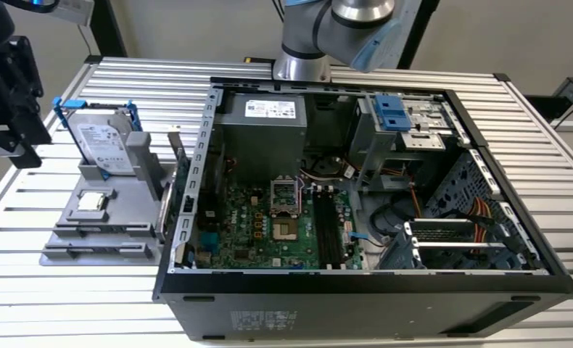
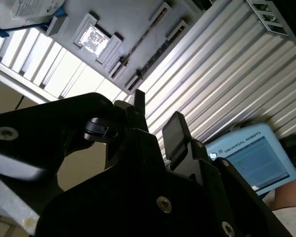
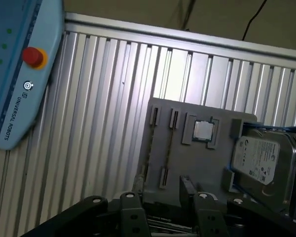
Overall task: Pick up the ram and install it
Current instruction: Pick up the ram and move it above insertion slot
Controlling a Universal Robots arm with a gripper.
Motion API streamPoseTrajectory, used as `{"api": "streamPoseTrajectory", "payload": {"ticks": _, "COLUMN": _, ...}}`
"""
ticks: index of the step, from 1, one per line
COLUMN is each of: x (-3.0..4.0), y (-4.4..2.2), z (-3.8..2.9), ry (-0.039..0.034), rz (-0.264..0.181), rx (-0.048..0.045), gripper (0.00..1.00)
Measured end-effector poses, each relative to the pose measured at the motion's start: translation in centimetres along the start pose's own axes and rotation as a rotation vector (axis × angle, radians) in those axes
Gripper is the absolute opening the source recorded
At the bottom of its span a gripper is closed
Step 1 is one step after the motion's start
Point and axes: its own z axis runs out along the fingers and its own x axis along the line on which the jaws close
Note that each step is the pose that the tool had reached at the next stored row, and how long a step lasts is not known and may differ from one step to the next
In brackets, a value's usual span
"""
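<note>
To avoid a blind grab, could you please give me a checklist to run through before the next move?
1. Gripper open, nothing held: ok.
2. Gripper apart from grey holder: ok.
3. Ram identified among thin strips in holder's slots: cannot tell.
4. Computer case open, motherboard exposed: ok.
5. Motherboard's memory slots free: cannot tell.

Hard drive [image 1: 103, 141] on tray [image 1: 93, 257]; tray at exterior view's left of case [image 1: 364, 301]
</note>
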Motion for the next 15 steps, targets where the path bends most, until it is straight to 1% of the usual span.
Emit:
{"api": "streamPoseTrajectory", "payload": {"ticks": 4, "x": 0.00, "y": -0.01, "z": 0.15, "ry": -0.0025, "rz": 0.054, "rx": -0.0007, "gripper": 1.00}}
{"api": "streamPoseTrajectory", "payload": {"ticks": 5, "x": 0.00, "y": -0.01, "z": 0.17, "ry": -0.0027, "rz": 0.059, "rx": 0.0002, "gripper": 1.00}}
{"api": "streamPoseTrajectory", "payload": {"ticks": 8, "x": 0.00, "y": -0.02, "z": 0.24, "ry": -0.0021, "rz": 0.062, "rx": 0.0092, "gripper": 1.00}}
{"api": "streamPoseTrajectory", "payload": {"ticks": 10, "x": -0.02, "y": 0.00, "z": 0.30, "ry": -0.0012, "rz": 0.063, "rx": 0.0189, "gripper": 1.00}}
{"api": "streamPoseTrajectory", "payload": {"ticks": 15, "x": -0.03, "y": 0.00, "z": 0.43, "ry": -0.0013, "rz": 0.074, "rx": 0.0207, "gripper": 1.00}}
